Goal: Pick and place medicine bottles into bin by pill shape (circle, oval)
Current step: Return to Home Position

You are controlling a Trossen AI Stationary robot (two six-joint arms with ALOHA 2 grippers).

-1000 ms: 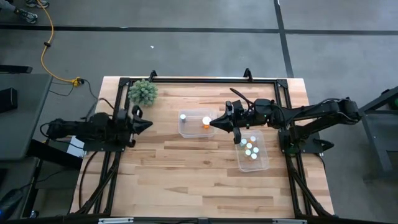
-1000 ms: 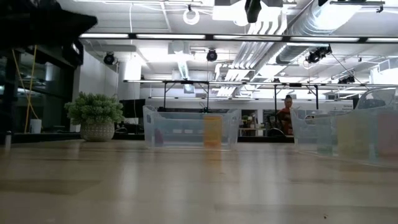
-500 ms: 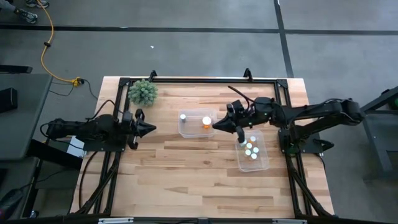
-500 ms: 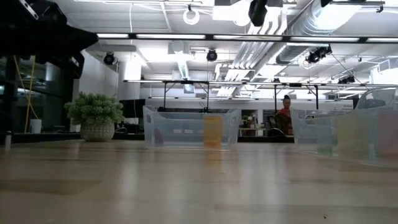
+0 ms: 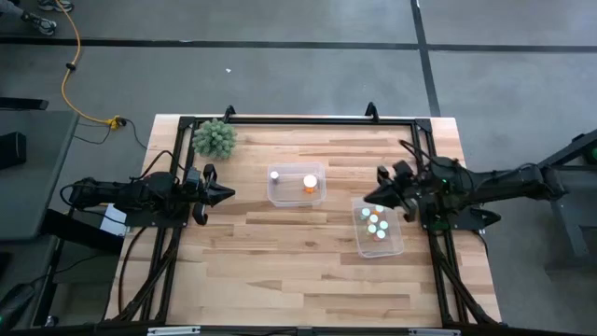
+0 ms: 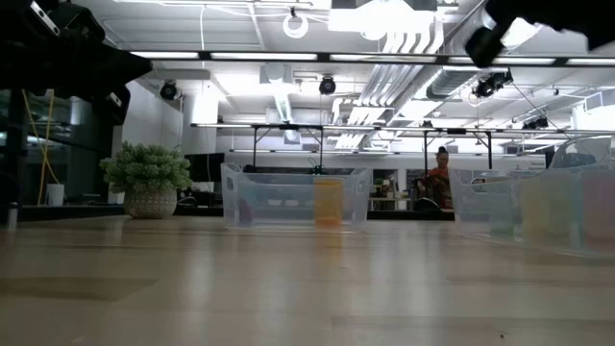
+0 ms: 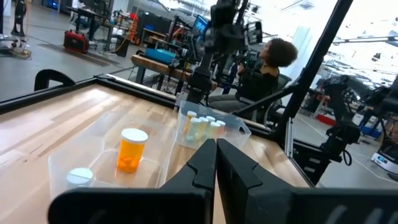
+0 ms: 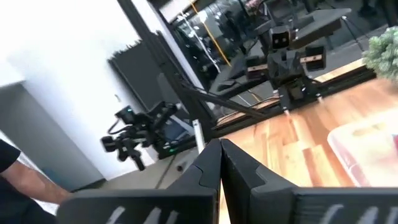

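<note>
Two medicine bottles stand in the clear centre bin (image 5: 296, 184): an orange one (image 7: 132, 149) and a white-capped one (image 7: 79, 177). Several more bottles (image 5: 375, 223) stand in the clear right bin (image 5: 392, 245). My left gripper (image 5: 229, 194) hovers level at the table's left, shut and holding nothing, pointing at the centre bin. My right gripper (image 5: 367, 199) is also shut and holding nothing. It hangs over the right bin's far left corner and points toward the table's left.
A green spiky plant in a pot (image 5: 215, 138) stands at the far left corner. A black frame (image 5: 298, 119) runs along the table's far and side edges. Bare wood lies along the near half (image 5: 280, 280). A person (image 7: 270, 62) sits beyond the right side.
My right gripper has drawn back from the centre bin toward the table's right edge, dropping somewhat, and stays shut. My left gripper has sunk a little, then held still. The bottles and bins have not moved.
</note>
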